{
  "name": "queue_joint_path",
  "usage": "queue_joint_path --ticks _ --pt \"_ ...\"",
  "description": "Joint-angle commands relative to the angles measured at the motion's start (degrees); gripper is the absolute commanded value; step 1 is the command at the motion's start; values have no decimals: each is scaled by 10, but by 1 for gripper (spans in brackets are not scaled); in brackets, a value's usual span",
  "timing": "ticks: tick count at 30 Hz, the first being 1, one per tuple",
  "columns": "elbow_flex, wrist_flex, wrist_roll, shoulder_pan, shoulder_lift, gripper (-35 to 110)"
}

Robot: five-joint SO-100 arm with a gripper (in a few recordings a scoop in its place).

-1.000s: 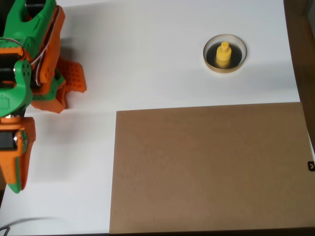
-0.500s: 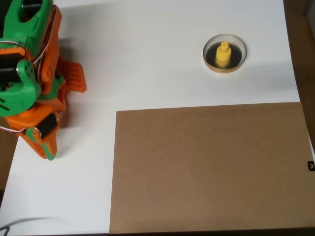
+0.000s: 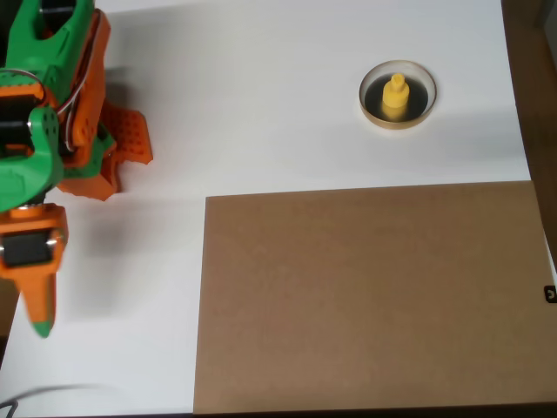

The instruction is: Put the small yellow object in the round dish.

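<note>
Below me lies a white table [image 3: 287,131], bare over its upper part and down its left strip. A big brown board [image 3: 365,296] lies flat on it, covering the lower right. Along the right edge I see a dark strip [image 3: 540,87] beyond the table.

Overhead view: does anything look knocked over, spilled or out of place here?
Nothing stands out. The small yellow object stands upright inside the round dish, the brown board lies flat, and the gripper is off at the left edge.
</note>
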Motion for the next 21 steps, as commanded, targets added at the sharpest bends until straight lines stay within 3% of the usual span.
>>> queue_joint_path --ticks 1,21 --pt "-1 -29 132 48 18 7" --pt "-1 -30 112 24 18 1"
